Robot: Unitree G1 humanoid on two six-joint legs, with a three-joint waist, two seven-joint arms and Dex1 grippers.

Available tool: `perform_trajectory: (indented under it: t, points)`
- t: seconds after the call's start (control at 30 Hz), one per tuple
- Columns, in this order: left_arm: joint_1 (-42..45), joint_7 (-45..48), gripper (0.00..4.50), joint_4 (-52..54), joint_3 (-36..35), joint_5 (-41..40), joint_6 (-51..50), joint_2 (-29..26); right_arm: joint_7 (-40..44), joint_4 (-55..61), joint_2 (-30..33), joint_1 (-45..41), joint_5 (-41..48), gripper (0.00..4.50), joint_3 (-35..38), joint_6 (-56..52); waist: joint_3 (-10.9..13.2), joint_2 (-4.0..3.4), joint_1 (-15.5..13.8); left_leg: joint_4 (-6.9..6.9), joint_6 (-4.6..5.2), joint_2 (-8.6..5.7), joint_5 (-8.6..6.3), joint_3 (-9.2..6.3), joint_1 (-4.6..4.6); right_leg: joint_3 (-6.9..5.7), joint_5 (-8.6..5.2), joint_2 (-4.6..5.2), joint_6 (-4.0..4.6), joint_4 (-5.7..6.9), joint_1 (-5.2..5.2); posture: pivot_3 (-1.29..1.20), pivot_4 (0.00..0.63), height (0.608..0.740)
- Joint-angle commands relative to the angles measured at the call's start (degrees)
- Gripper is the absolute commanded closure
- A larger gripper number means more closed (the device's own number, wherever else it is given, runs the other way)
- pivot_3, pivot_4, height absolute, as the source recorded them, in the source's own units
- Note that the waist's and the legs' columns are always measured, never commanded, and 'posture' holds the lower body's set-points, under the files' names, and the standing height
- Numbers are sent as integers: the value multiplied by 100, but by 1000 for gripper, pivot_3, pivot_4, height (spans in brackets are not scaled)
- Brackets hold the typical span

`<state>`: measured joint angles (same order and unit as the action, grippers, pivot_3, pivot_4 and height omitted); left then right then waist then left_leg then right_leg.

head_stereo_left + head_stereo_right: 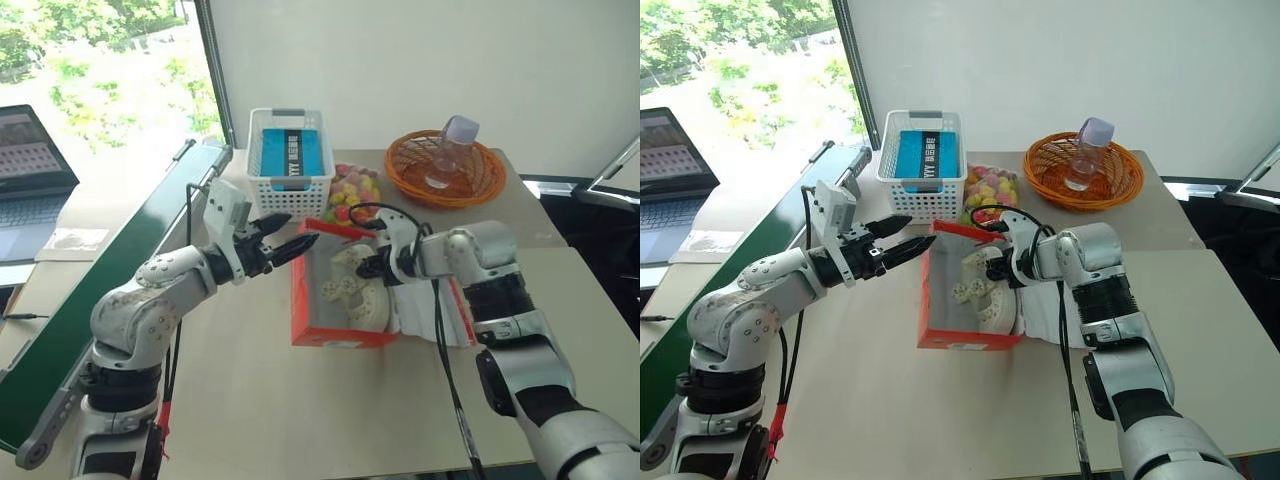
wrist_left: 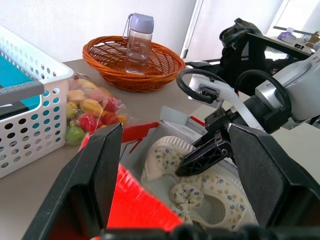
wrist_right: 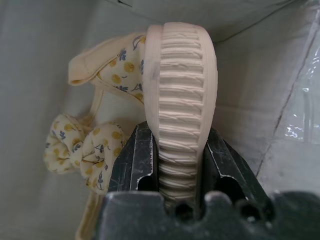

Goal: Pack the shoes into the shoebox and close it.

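Note:
The red-orange shoebox (image 1: 340,337) stands open at the table's middle, its lid (image 1: 455,318) folded out to the right. Inside lies one cream shoe (image 2: 215,192) with a yellow-flowered fabric bow. My right gripper (image 1: 366,268) reaches down into the box from the right and is shut on the shoe (image 3: 182,85), its ribbed sole edge pinched between the black fingers (image 3: 135,160). The shoe's bow (image 3: 85,150) lies beside the sole, over the pale box floor. My left gripper (image 1: 303,228) hovers open over the box's far left corner, holding nothing.
Behind the box stand a white lattice basket (image 1: 290,160) with a blue packet, a bag of colourful sweets (image 1: 352,192), and an orange wicker basket (image 1: 480,175) holding a clear bottle (image 1: 452,150). A green board (image 1: 110,270) runs along the left edge, near a laptop (image 1: 30,160).

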<state>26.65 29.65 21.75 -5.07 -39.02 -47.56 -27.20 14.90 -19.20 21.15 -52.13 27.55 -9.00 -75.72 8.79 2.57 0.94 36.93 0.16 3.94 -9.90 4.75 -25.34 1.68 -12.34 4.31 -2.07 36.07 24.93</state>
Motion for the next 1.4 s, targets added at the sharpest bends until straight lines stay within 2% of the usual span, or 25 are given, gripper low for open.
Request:
perform_trajectory:
  t: [0.03,0.07,0.13,0.27,0.37,0.43,0.63,0.77,0.9,1.03,1.07,1.1,1.17,1.27,1.4]
  points:
    - [-11,-39,920,255,-76,24,156,-17,151,-81,-58,130,-273,3863,-150,107,-1,1,1,0,0,0,0,0,3,0,0,0,0,-1,-3,0,150,740]
    - [-23,-45,920,267,-61,29,158,-13,249,16,-45,119,-301,3863,-238,111,-2,2,0,0,0,0,0,0,3,0,0,0,0,-1,-3,0,150,740]
    - [-42,-23,920,275,-9,66,168,-20,548,333,73,127,-406,2902,-567,264,-2,2,1,0,0,0,0,0,4,0,0,0,0,0,-3,0,150,740]
    - [11,20,920,176,45,130,213,-17,814,819,197,136,-560,1684,-848,354,-1,2,-5,-3,0,0,0,1,0,0,-1,1,1,-1,3,0,150,740]
    - [60,45,920,120,58,139,234,-28,1078,1421,542,134,-863,572,-1406,616,-1,1,-20,-1,0,-1,0,1,-11,0,-1,2,0,0,11,0,150,740]
    - [70,79,920,102,73,146,246,-53,1175,1799,682,100,-913,18,-1568,538,0,1,-28,-1,0,-2,0,2,-14,0,-1,4,0,-1,12,0,150,740]
    - [94,164,920,39,79,171,236,-120,1295,2341,1039,-105,-1207,18,-1690,518,0,1,-14,-1,-1,0,0,2,-13,0,-1,2,1,0,15,0,150,740]
    - [89,184,920,9,52,212,204,-189,1416,2651,1143,-237,-1186,18,-1496,444,0,1,-13,-1,-1,-1,0,3,-15,0,-1,3,1,-1,17,0,150,740]
    - [-14,18,920,15,-52,236,15,-304,1288,3036,984,42,-1185,18,-805,1416,0,1,-11,-2,-1,0,0,3,-15,0,-2,2,2,0,20,0,150,740]
    - [-261,-44,920,89,-189,320,-59,-553,1730,3390,1123,567,-1076,18,-458,2310,0,1,-16,-2,-1,0,0,3,-15,0,-2,3,1,-2,18,0,150,740]
    - [-348,-112,920,108,-296,326,-103,-595,2007,3490,1071,750,-678,18,-159,2202,0,1,-16,-2,-1,0,0,4,-15,0,-2,3,1,-2,18,0,150,740]
    - [-446,-158,435,128,-389,340,-122,-655,2200,3585,1000,916,-344,0,131,2155,0,2,-18,-2,0,0,-1,4,-15,-1,-3,3,0,-5,16,0,150,740]
    - [-609,-194,10,170,-490,405,-129,-788,2452,3711,843,1134,116,0,551,2246,1,3,-19,-3,0,1,-1,4,-15,-1,-3,3,1,-3,16,0,150,740]
    - [-953,-350,10,141,-667,700,23,-982,3118,3774,857,1391,730,0,840,2394,2,2,-10,-1,-1,1,0,3,-13,-1,-2,3,1,0,16,0,150,740]
    - [-1267,-596,10,12,-1039,942,298,-909,3067,3603,663,1438,736,0,897,2713,2,2,-3,-3,-1,4,-1,5,-2,0,-5,2,7,-1,11,0,150,740]
